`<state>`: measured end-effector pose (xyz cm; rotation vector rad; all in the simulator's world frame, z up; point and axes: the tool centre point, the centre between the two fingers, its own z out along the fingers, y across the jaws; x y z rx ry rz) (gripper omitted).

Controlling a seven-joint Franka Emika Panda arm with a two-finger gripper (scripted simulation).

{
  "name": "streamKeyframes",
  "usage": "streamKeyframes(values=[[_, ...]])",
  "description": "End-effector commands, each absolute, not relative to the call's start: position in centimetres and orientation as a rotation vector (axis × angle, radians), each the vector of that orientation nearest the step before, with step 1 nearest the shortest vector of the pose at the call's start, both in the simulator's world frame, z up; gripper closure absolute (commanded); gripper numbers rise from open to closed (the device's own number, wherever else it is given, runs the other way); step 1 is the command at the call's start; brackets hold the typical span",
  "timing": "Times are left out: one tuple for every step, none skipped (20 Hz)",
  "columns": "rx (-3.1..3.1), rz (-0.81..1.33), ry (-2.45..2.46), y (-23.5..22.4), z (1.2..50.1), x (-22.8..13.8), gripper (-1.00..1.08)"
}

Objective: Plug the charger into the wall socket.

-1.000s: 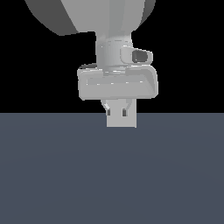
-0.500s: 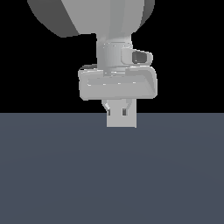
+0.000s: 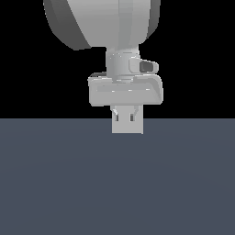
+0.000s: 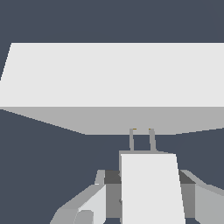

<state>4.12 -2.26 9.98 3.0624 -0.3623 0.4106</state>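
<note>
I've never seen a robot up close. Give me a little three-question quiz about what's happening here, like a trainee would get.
1. True or false: the charger lies loose, away from the fingers.
2. How many prongs stick out of the charger? A one, B two, C four.
3. Fill in: the prongs point toward the ___.
Key: 1 false, the fingers hold it; 2 B; 3 wall socket.

Charger (image 4: 151, 188) prongs at socket (image 4: 113, 74) (touching) —
</note>
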Motion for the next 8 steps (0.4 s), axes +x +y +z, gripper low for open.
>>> streamKeyframes(values=[[3.062, 0.411, -0.362, -2.43, 10.0, 4.88, 1.08], [3.062, 0.411, -0.362, -2.48, 10.0, 5.09, 1.08], [3.062, 0.411, -0.362, -2.52, 10.0, 5.27, 1.08], [3.062, 0.411, -0.362, -2.56, 10.0, 5.42, 1.08], [3.062, 0.411, -0.362, -2.58, 10.0, 5.52, 1.08], [3.062, 0.411, -0.362, -2.6, 10.0, 5.6, 1.08], [3.062, 0.411, -0.362, -2.61, 10.0, 5.64, 1.08], [3.062, 0.411, -0.362, -2.61, 10.0, 5.65, 1.08]])
